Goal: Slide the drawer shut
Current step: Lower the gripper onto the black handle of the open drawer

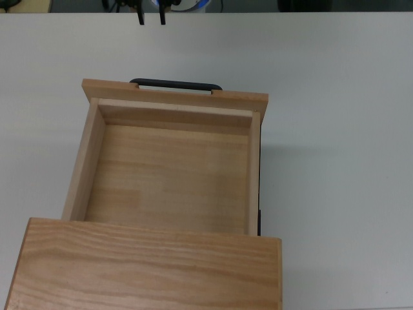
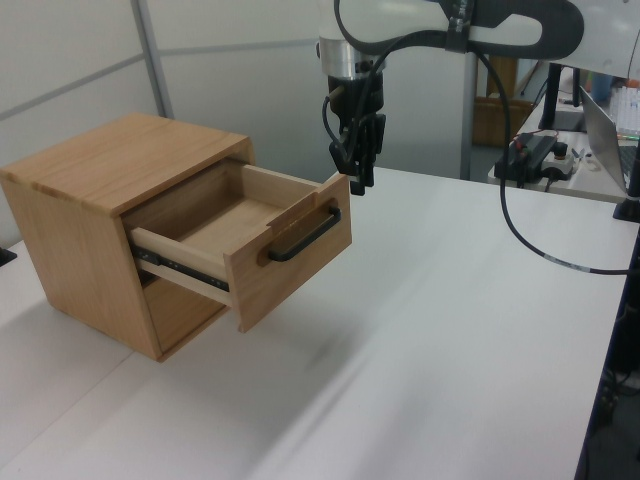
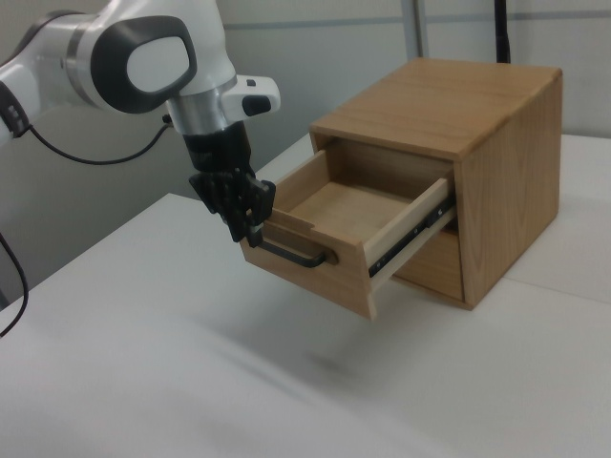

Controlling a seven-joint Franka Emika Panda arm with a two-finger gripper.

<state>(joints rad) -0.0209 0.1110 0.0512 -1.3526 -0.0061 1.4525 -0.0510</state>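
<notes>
The drawer (image 1: 168, 168) is a light wooden box pulled well out of the cabinet (image 1: 148, 271), and nothing lies inside it. A thin black bar handle (image 1: 175, 84) runs along its wider front panel (image 2: 300, 250). My gripper (image 2: 358, 180) hangs fingers-down just above and beyond the far end of that panel. Seen in the right view, the gripper (image 3: 243, 229) is close to the handle's (image 3: 296, 253) left end; whether it touches I cannot tell. At the top view's upper edge the gripper (image 1: 151, 18) shows two dark fingertips with a narrow bare gap between them.
The cabinet top (image 2: 120, 155) is flat grained wood, with a lower front (image 2: 180, 310) beneath the drawer. All stands on a white table (image 2: 430, 330). A power strip with cables (image 2: 530, 155) lies at the left view's back right. A black cable (image 2: 540, 240) hangs from the arm.
</notes>
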